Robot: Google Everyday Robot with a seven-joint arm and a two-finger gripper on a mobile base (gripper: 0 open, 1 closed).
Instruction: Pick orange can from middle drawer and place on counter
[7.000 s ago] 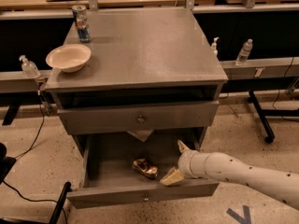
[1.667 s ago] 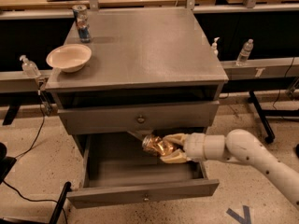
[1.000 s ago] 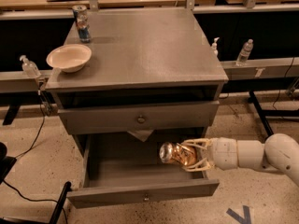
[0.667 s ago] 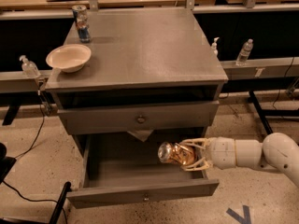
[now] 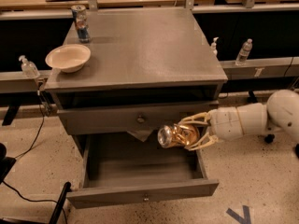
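My gripper is shut on the orange can, a shiny golden-orange can held on its side with its silver end pointing left. It hangs in the air above the right part of the open middle drawer, just below the closed drawer front above it. The white arm reaches in from the right. The drawer is pulled out and shows its grey floor and a whitish piece at the back. The counter, the flat grey cabinet top, lies above and behind the gripper.
A cream bowl and a tall blue, red and silver can stand on the counter's left side. A closed upper drawer with a knob sits over the open one. Bottles stand on side ledges. Wooden tabletops lie behind.
The gripper took the can off the drawer floor, lifted it and carried it a little rightward. In the last second it has risen a little more with the can.
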